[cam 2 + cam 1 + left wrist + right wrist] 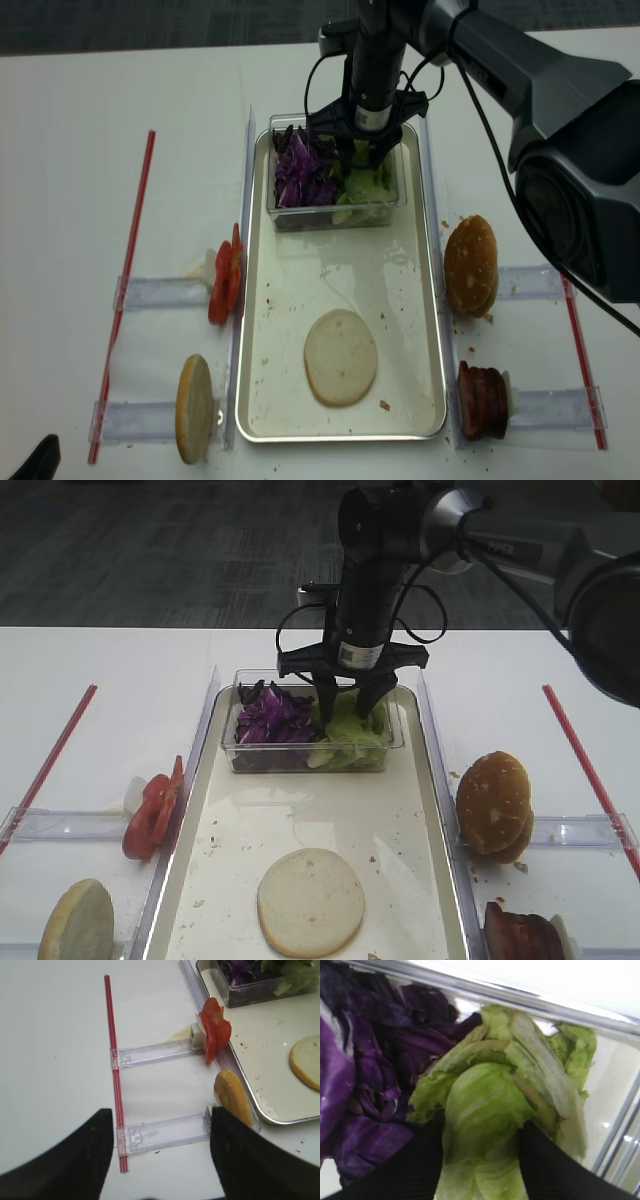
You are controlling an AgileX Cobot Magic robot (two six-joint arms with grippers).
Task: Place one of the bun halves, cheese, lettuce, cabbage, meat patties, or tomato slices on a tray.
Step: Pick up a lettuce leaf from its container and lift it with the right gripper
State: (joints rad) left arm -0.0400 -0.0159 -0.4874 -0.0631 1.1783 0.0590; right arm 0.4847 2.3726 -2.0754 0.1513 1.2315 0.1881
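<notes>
Two high views overlook the tray (440,810); wrist cameras look down close.

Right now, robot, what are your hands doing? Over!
Right hand down in the clear tub, fingers either side of the lettuce. Left hand open, empty, above the table. Purple cabbage right beside the lettuce. Tray holds one bun half.

A small clear plastic tub (250,755) serves as the landmark. A white tabletop (100,670) spreads around it on all sides. 2 thin red straight strips lie on that surface, 1 (50,765) well to the tub's left, 1 (585,765) well to its right. Clear plastic rectangular holders sit nearer the camera than the tub, on the left (160,293) and right (530,283). Behind the tub lies dark grey carpet flooring (150,550).
</notes>
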